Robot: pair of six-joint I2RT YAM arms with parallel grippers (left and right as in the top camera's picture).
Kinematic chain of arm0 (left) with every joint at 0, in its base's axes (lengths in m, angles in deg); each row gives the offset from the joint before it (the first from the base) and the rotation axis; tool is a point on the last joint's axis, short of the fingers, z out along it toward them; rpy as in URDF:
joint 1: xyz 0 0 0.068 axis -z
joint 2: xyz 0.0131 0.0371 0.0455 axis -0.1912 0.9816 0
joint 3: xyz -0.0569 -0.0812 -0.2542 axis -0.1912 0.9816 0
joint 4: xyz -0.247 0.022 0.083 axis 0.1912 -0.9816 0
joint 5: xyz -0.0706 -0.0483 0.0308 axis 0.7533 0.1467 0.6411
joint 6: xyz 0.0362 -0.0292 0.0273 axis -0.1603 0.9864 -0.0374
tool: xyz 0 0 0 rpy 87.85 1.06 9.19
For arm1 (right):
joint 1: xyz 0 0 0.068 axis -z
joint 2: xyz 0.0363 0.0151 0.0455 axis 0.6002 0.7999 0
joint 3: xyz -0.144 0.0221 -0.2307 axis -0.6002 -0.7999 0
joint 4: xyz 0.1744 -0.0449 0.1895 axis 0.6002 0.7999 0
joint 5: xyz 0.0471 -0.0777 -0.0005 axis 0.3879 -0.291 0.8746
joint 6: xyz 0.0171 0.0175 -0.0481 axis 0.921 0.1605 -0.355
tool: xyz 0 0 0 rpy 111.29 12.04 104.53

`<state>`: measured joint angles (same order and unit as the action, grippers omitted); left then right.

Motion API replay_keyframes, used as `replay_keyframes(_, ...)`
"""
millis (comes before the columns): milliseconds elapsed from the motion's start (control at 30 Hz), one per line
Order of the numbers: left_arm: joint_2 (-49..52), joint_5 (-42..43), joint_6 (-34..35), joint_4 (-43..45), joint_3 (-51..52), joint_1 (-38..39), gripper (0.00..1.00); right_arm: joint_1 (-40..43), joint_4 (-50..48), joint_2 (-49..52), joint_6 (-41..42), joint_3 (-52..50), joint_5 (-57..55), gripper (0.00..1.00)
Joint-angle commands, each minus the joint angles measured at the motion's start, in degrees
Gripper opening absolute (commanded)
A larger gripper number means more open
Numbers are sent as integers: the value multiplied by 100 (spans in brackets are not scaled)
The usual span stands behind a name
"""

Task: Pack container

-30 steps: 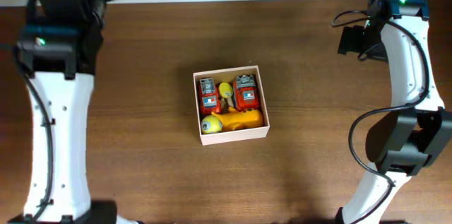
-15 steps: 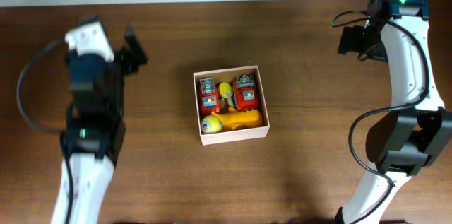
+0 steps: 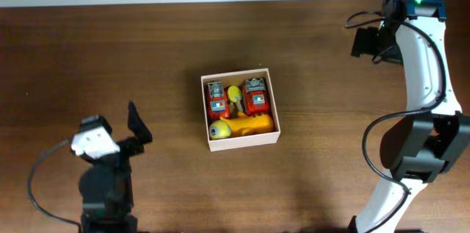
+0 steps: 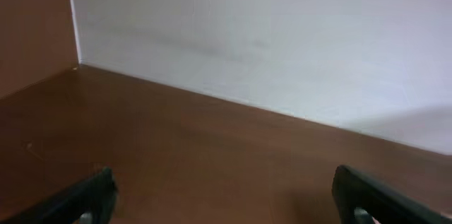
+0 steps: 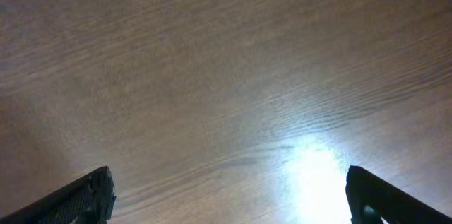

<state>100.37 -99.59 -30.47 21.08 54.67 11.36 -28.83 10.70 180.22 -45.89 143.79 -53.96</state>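
the container (image 3: 250, 138) sits mid-bench (image 3: 169, 42), square, with toys (image 3: 253, 123) filling it; left fingers (image 4: 92, 196) spread wide, empty, the container near on their right; right fingers (image 5: 85, 196) equally wide, empty, well apart at the far right; left arm nearer.

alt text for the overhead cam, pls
A shallow white-walled container sits mid-way across a dark wooden table, packed with red toys and yellow toys. The left gripper and right gripper are both well away from it.
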Motion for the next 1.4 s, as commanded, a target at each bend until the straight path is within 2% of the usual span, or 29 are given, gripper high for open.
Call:
replay_keyframes(0,-658,396,-55,219,732,-24,99,-15,-11,22,22,-22,7,99)
replay_keyframes(133,-1141,470,-52,468,1246,-24,99,-15,-11,22,22,-22,7,99)
replay_keyframes(400,-1753,446,-55,289,1543,-24,99,-15,-11,22,22,-22,7,99)
replay_keyframes(733,-2588,474,-55,-1045,1556,-28,99,-15,-11,22,22,-22,7,99)
replay_keyframes(1067,-2579,876,-120,-1276,1561,-31,99,-15,-11,22,22,-22,7,99)
replay_keyframes(1367,-2577,872,-120,-1263,1561,-28,99,-15,-11,22,22,-22,7,99)
